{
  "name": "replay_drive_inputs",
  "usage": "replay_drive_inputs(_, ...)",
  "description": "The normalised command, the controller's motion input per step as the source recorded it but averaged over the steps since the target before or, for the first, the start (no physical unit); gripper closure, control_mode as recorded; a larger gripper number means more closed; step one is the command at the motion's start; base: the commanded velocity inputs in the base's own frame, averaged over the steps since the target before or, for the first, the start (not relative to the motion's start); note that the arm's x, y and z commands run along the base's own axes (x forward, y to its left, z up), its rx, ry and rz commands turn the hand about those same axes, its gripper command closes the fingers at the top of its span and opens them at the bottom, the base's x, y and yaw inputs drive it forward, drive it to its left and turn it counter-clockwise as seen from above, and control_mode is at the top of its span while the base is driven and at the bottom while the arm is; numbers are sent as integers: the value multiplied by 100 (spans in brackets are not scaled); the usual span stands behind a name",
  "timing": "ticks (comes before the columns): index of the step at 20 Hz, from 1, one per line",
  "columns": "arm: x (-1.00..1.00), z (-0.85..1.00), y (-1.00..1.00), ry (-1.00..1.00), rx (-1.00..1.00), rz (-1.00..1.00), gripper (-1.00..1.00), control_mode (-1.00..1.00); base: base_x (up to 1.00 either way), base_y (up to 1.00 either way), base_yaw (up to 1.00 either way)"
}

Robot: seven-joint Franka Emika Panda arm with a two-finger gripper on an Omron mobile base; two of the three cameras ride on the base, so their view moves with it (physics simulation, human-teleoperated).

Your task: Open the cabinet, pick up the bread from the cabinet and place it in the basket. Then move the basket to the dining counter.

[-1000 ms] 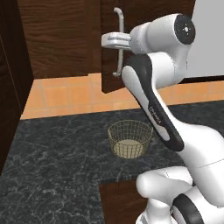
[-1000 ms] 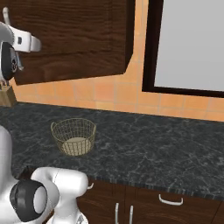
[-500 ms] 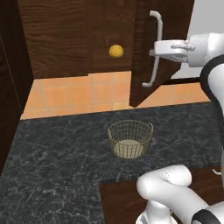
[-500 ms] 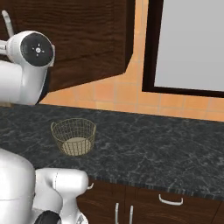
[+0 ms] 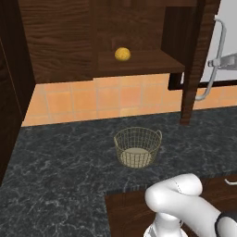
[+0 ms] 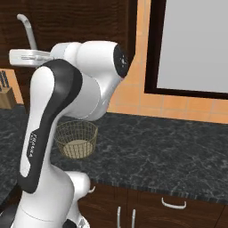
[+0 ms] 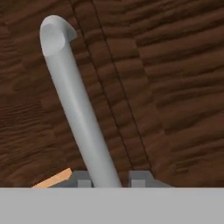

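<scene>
arm: raised, elbow bent | pincer [image 7: 109, 178]: level, fingers either side of a bar

Orange tiled wall [image 5: 83, 99] behind a black-grey marbled countertop [image 5: 60, 171]; dark-framed window [image 6: 191, 44]; knife block [image 6: 5, 93].

The dark brown wood-grain wall cabinet [image 5: 60, 41] stands open, its door [image 5: 192, 60] swung out edge-on. A small round golden bun [image 5: 122, 54] lies on its shelf. The round tan wire-mesh basket [image 5: 138, 147] sits upright on the black marbled counter below.
</scene>
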Motion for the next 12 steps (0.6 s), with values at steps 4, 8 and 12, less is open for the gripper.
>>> replay_drive_inputs(4, 0, -13, -32, -26, 0, 20, 100, -100, 0, 0, 0)
replay_drive_inputs(8, 0, 0, -36, -13, 0, 8, 100, -100, 0, 0, 0)
replay_drive_inputs(12, -26, 0, -23, -3, 0, 0, -100, -100, 0, 0, 0)
